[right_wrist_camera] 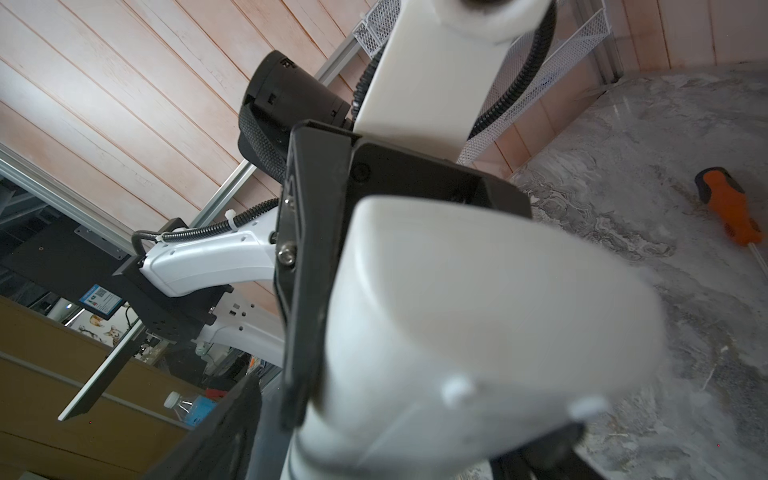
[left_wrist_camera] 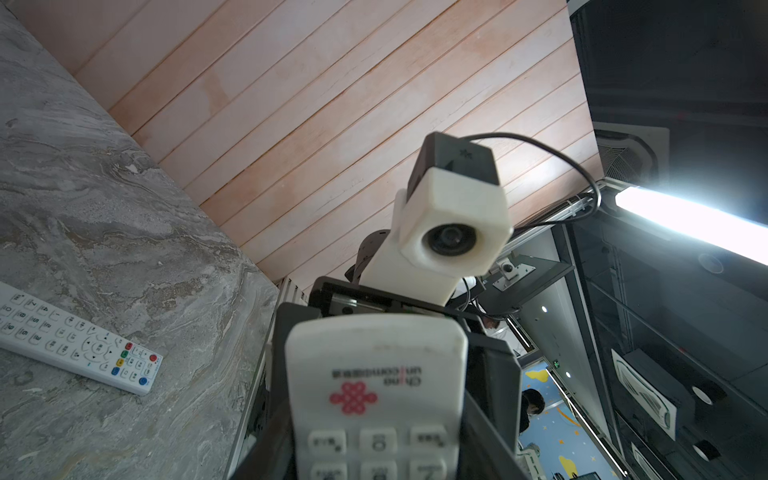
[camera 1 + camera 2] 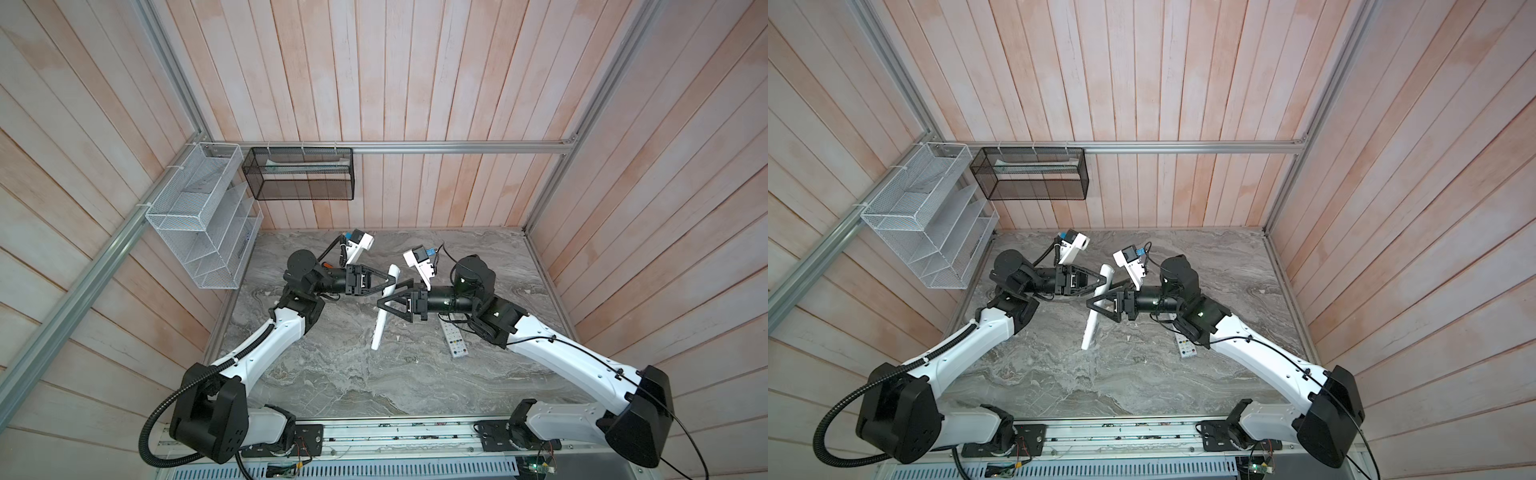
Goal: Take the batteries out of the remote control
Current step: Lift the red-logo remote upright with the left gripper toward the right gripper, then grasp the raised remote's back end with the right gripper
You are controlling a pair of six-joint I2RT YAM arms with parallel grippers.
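The batteries are not visible in any view. I judge that they sit inside the held remote (image 3: 380, 328), behind its back cover, because in the right wrist view the held remote (image 1: 478, 291) shows a white, smooth back that looks closed, though it is blurred. This remote hangs in the air at the centre of both top views, above the table (image 3: 332, 374). Its long axis runs from the upper centre down and a little to the left (image 3: 1091, 332). So it stands almost across both claws, which point at each other from the two sides.

The left gripper (image 3: 390, 284) pinches the remote near its upper end. In the left wrist view the button face with the red logo (image 2: 376, 374) lies between its dark fingers. The right gripper (image 3: 385, 300) stands on the right, a little lower, at about the middle of the remote. Its jaws are on either side of the body, but they do not press it yet.

The relation that matters is this: the button face looks toward the left arm and the back looks toward the right arm. The right claw is therefore nearer to the cover. I think the next move is for the right claw to close on the remote while the left claw opens.

A second remote (image 3: 455, 343) lies flat on the table under the right arm, buttons up (image 2: 79, 345). A screwdriver (image 1: 731, 208) lies apart on the table.
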